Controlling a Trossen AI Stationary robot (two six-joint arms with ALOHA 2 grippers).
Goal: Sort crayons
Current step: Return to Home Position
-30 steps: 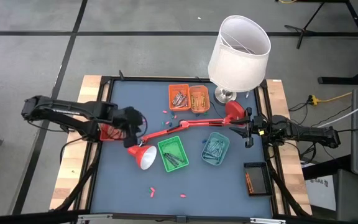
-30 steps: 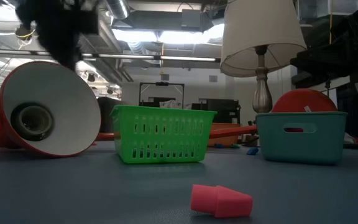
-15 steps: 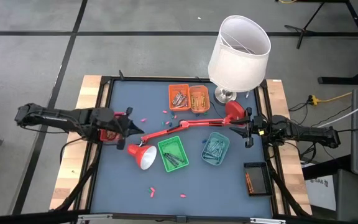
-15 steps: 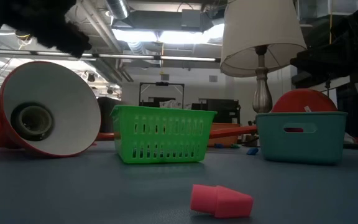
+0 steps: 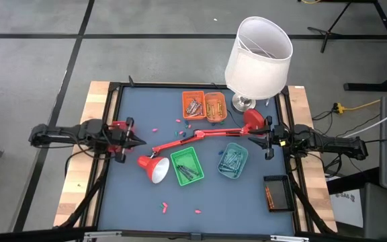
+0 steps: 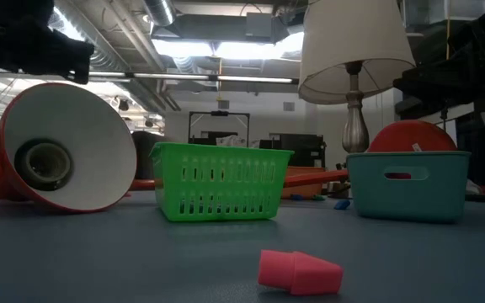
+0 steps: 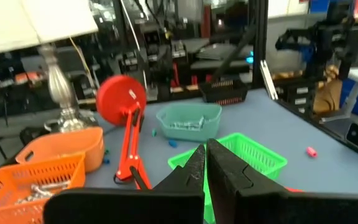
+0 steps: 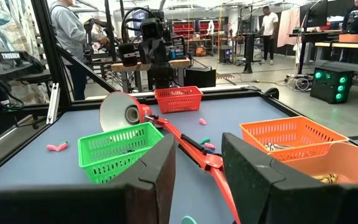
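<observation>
left gripper (image 7: 205,150) pressed together, empty, beside the red bin (image 8: 178,99) at the left edge of the table (image 5: 133,195) | crayons (image 5: 193,106) in the orange bin (image 5: 183,104), well apart from it | left arm (image 5: 66,133) raised, level | right gripper (image 8: 197,149) spread, empty, right edge

Past the parted right end effector (image 8: 197,146), a red lamp arm (image 8: 178,134) lies between green basket (image 8: 114,148) and orange bin (image 8: 319,132).
</observation>
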